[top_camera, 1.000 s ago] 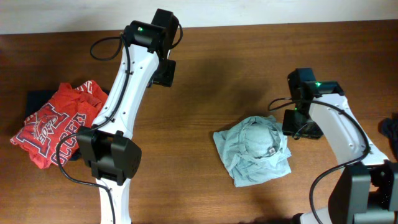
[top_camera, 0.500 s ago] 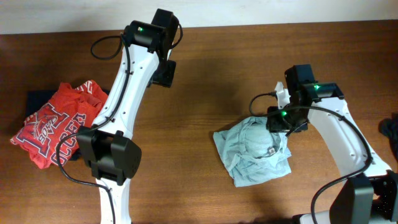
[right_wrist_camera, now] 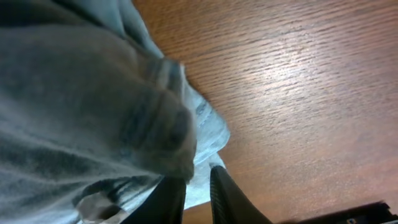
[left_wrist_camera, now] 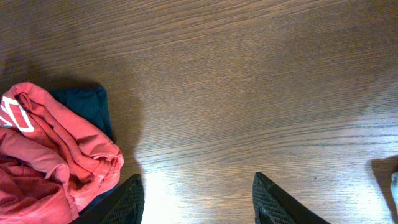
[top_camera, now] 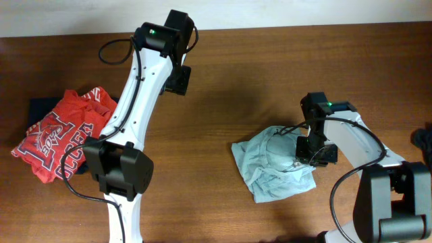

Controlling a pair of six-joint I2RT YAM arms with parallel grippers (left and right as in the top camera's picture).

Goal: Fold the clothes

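Table [top_camera: 236, 74]: brown wood, fine grain running side to side, slight sheen; both wrist views show same grain up close, with bright glare patches. Pale off-white strip [top_camera: 67, 17] beyond table's far edge, nature unclear. Dark shape [top_camera: 423, 140] at right border of overhead view, cut off by frame, too little visible to identify

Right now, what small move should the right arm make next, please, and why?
Probably squeeze the right gripper fully onto the edge of the pale T-shirt: its fingers stand narrowly apart with fabric between them, and the crumpled shirt must be lifted and spread before folding.
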